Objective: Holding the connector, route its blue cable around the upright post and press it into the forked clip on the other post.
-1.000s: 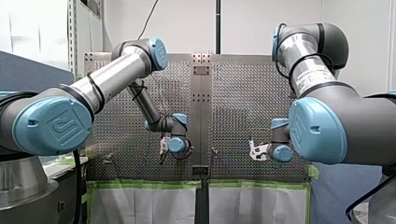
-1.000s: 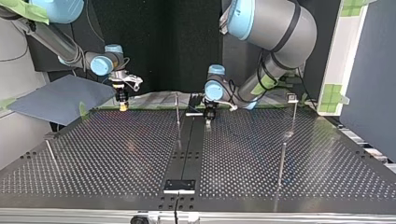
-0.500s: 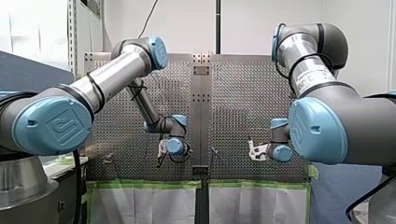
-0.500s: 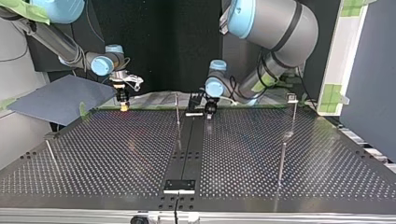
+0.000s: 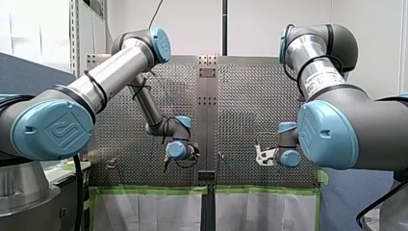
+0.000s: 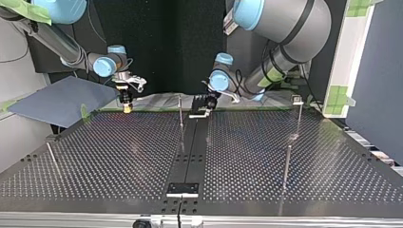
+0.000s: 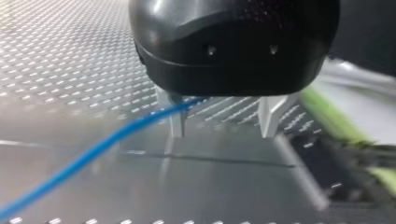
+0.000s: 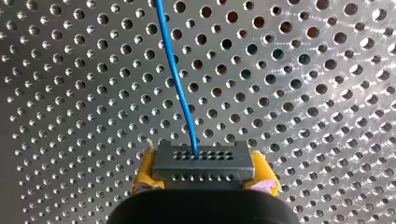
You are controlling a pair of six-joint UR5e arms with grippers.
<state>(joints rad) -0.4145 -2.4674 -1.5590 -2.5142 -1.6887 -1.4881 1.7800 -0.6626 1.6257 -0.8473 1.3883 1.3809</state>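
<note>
In the right wrist view my right gripper [image 8: 198,179] has its yellow pads shut on a dark grey connector [image 8: 201,161]. A blue cable [image 8: 176,70] runs from the connector ahead over the upright perforated panel. In the left wrist view my left gripper [image 7: 223,128] is open, and the blue cable [image 7: 93,154] passes one metal finger [image 7: 176,123] and runs in between the fingers, near their base. The top view shows my right gripper [image 6: 126,102] at the far left edge of the panel and my left gripper [image 6: 202,105] near the middle, beside a thin upright post [image 6: 180,111].
More thin posts stand on the panel in the top view: one with a small head at the far right [image 6: 299,114], one nearer at the right [image 6: 287,164], and a short one at the left [image 6: 51,154]. A black bracket [image 6: 182,188] sits on the middle strip near the front edge.
My left gripper has opened and come off the panel, shifting toward the post at the top view's middle. My right gripper has stayed put with the connector.
</note>
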